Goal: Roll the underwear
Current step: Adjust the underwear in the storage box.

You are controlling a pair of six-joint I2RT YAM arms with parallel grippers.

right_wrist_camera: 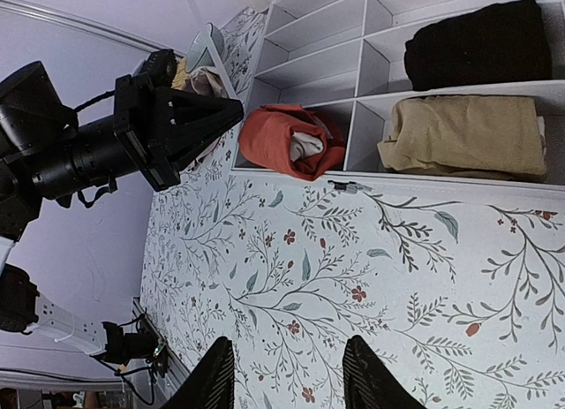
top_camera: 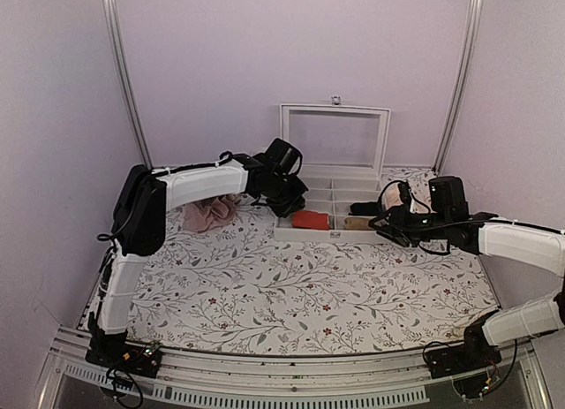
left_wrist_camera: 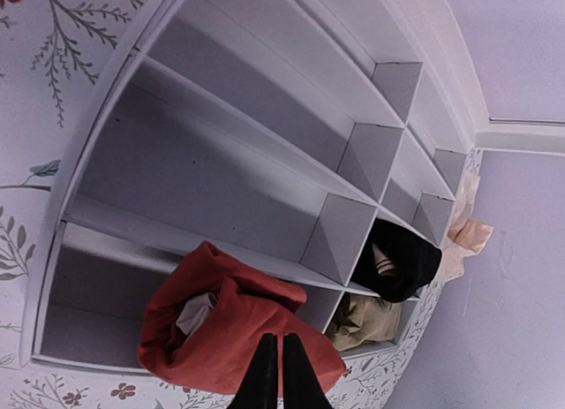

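– Underwear [top_camera: 311,219], red-orange: where does it lie?
– Bundled in the compartment at 7 o'clock of the white box [top_camera: 305,236]. The box stands at 12 o'clock on the flowered worktop [top_camera: 291,294], its lid [top_camera: 334,109] raised upright. A fold of cream waistband shows at the bundle's open end.
– Left tool [left_wrist_camera: 282,343]: state?
– Fingers pressed together, nothing visible between them. In the left wrist view they cross the bundle's near edge; whether they touch the fabric cannot be told. Seen from above, the tool hangs at 10 o'clock of the bundle, over the box's left side.
– Right tool [right_wrist_camera: 287,347]: state?
– Fingers spread, nothing between them, over bare worktop near 4 o'clock of the box and apart from it.
– What else does the box hold?
– A beige roll [right_wrist_camera: 463,135] in the front compartment at 3 o'clock of the underwear, one divider between them. A black roll [right_wrist_camera: 477,42] fills the compartment just behind the beige one, at its 12 o'clock.
– And outside the box?
– A pink cloth [top_camera: 210,213] lies crumpled on the worktop at 9 o'clock of the box. A pale cloth [left_wrist_camera: 463,237] lies just past the box's far end in the left wrist view.
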